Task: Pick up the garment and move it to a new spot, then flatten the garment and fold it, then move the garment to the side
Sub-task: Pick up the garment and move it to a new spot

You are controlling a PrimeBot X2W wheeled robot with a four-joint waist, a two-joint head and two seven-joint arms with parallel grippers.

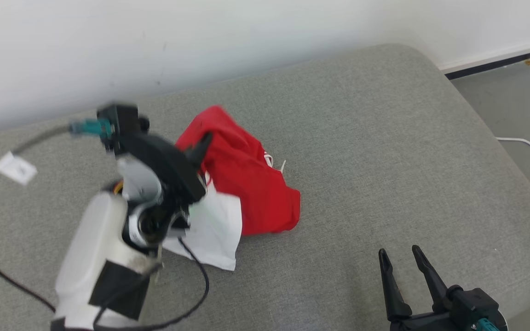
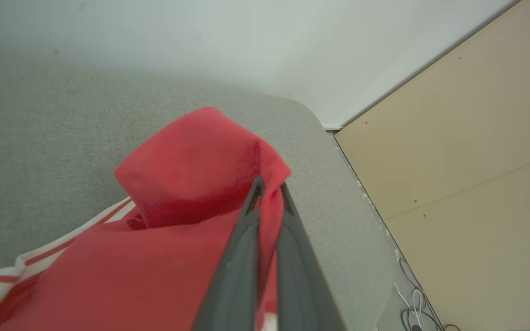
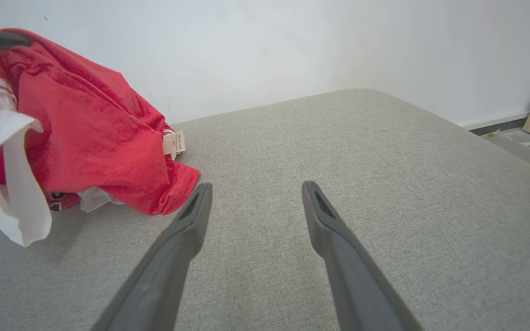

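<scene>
Left arm has the shirt pinched, right arm waits empty.

Nearest me, my right gripper [image 1: 398, 250] hovers with fingers spread wide, holding nothing, over the grey woven fabric cushion [image 1: 384, 138]. Further in, my left gripper [image 2: 270, 184] is clamped tight on a raised fold of the crumpled red-and-white cloth garment [image 1: 251, 184], mid-cushion, lower part resting on the fabric. It looks light and limp; I reckon it'll sag and bunch, so I want a hem or shoulder seam, not the middle. Beyond it, the plain white wall [image 1: 265, 37].
</scene>
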